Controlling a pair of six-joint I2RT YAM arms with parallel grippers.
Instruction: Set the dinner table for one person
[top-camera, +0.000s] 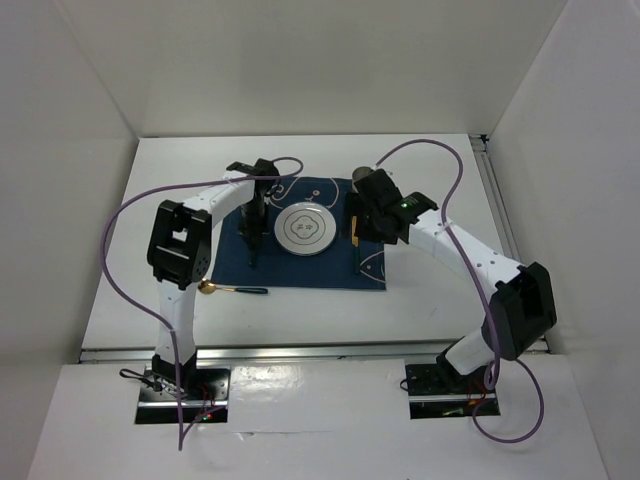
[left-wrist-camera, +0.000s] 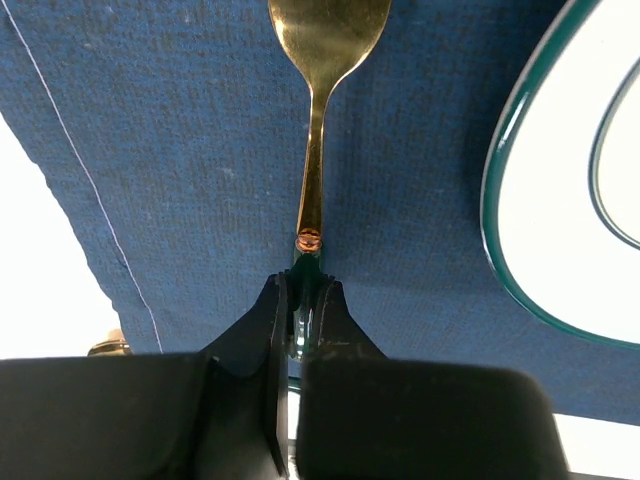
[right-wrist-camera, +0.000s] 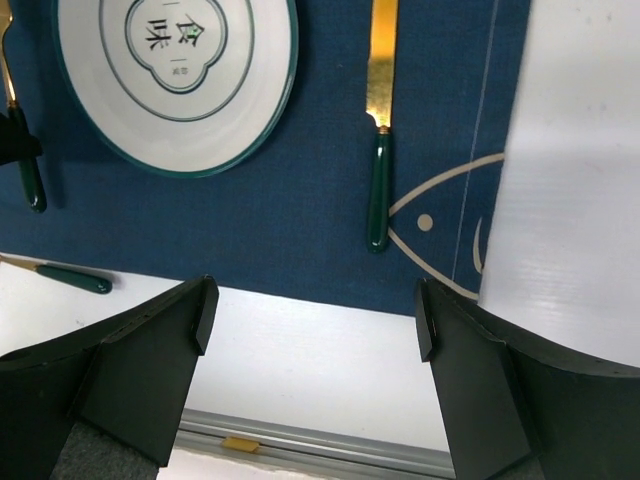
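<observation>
from above, the white worktop (top-camera: 430, 300) fills the middle of the view, a plain flat rectangle with its long axis running left to right and silver rails along its near and right edges. on it lies a navy mat (top-camera: 300, 270) with white fish drawings, also longer from left to right, and a round white plate (top-camera: 304, 229) sits at the mat's middle. the left pincer (top-camera: 252, 238) reaches down onto the mat just left of the plate, and the right pincer (top-camera: 362, 215) hangs over the mat's right part. a gold spoon (top-camera: 232, 289) with a dark handle lies on the bare worktop at the mat's near left corner. in the left wrist view, the left pincer (left-wrist-camera: 305, 292) is pinched tight on the dark green handle of a gold utensil (left-wrist-camera: 318, 130), which points straight away along the mat (left-wrist-camera: 180, 150); its head is cut off by the frame. the green rim of the plate (left-wrist-camera: 560, 220) curves by on the right, and a strip of worktop (left-wrist-camera: 40, 280) shows white on the left. in the right wrist view, the right pincer (right-wrist-camera: 315, 330) is spread wide with nothing between its fingers (right-wrist-camera: 150, 350), above the worktop (right-wrist-camera: 300, 340) near its rail. beyond, a gold knife (right-wrist-camera: 378, 190) with a green handle lies on the mat (right-wrist-camera: 250, 230) right of the plate (right-wrist-camera: 175, 80), handle towards the camera.
</observation>
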